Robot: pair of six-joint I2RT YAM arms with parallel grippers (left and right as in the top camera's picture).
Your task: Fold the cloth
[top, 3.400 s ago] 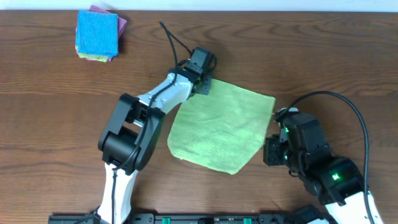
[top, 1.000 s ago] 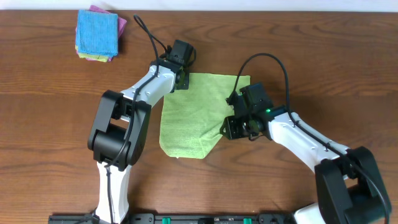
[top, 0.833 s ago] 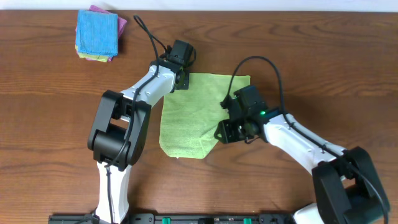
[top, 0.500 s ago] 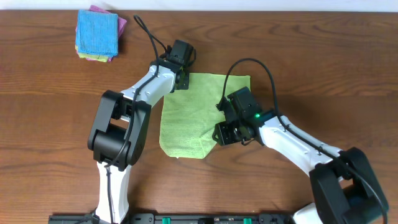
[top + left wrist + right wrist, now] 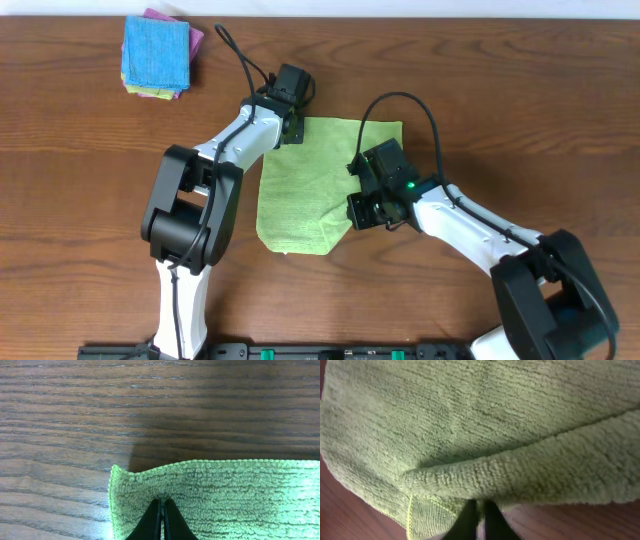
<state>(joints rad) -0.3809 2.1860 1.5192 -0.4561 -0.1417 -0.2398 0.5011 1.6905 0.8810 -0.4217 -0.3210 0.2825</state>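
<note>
Since a moment ago, both grippers have moved left, the right one more so, dragging its side of the green cloth (image 5: 300, 190) further over the middle. Far left on the table (image 5: 80, 180) lies a stack of folded cloths (image 5: 158, 55). Next, the left gripper (image 5: 292, 131) pinches the cloth's far-left corner; the right gripper clamps the lifted right edge.

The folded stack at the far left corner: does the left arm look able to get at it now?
Probably not at once. The table between the left gripper and the stack is bare, so the path looks free, but that gripper is shut on the cloth corner and would have to let go first.
</note>
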